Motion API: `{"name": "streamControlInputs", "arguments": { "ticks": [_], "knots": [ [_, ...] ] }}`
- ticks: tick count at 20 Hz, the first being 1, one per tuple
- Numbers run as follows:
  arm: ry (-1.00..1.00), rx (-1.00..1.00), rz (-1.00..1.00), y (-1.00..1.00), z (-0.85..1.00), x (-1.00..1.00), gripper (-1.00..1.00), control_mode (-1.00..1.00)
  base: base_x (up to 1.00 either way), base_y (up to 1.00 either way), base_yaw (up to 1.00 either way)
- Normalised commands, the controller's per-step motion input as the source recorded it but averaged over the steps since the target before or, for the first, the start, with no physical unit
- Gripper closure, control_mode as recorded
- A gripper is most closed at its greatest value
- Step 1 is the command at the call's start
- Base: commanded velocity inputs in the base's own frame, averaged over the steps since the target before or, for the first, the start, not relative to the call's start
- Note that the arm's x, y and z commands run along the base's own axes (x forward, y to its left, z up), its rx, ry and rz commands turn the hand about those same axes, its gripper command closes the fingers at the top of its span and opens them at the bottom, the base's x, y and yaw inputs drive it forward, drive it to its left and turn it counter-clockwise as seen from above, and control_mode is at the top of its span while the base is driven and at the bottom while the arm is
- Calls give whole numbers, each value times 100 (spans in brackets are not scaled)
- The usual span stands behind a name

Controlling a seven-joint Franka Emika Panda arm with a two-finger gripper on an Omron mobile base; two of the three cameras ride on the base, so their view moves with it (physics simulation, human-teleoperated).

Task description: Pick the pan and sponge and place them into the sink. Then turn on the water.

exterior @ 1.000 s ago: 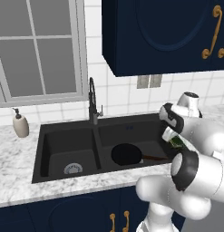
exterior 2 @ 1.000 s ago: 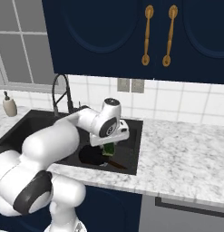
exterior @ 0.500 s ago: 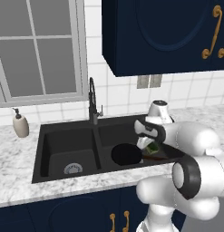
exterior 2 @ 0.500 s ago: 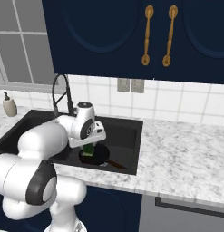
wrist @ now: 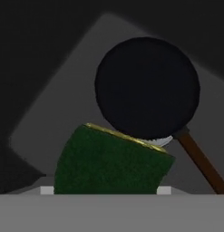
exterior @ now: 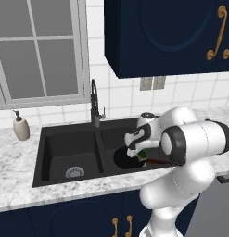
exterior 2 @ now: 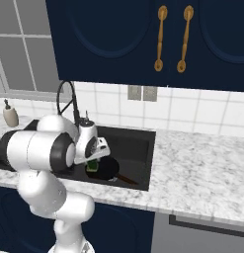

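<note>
The black pan (exterior: 126, 160) lies on the floor of the sink's (exterior: 65, 132) right basin, its dark handle (exterior: 157, 161) pointing right. My gripper (exterior: 136, 154) hangs just above the pan's right rim, shut on the sponge (exterior: 142, 156), whose green face shows. From the right base view the sponge (exterior 2: 92, 166) sits under the hand, in front of the pan's left part. In the hand view the green sponge (wrist: 111, 165) with its yellow edge fills the space between my fingertips, and the pan (wrist: 147, 88) shows just beyond it. No water runs from the faucet (exterior: 94, 99).
A beige soap dispenser (exterior: 21, 128) stands on the marble counter left of the sink. The left basin holds only its silver drain (exterior: 74, 172). Dark upper cabinets (exterior: 167, 32) hang above the counter at right. The faucet's lever (exterior: 103, 111) is behind the divider.
The arm has swung left and down with the sponge, from over the right part of the right basin to just above the pan in the right basin. The pan has not moved.
</note>
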Motion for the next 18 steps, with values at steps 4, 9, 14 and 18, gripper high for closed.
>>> {"name": "streamControlInputs", "arguments": {
  "ticks": [4, 9, 14, 18],
  "knots": [
    [0, 0, 0, 3, -47, 65, 100, -100, 0, 0, 0],
    [1, 0, 0, 2, -38, 74, 100, -100, 0, 0, 0],
    [7, 0, 0, 0, -51, 69, 100, -100, 0, 0, 0],
    [5, -1, 0, 1, -57, 60, 100, -100, 0, 0, 0]
  ]
}}
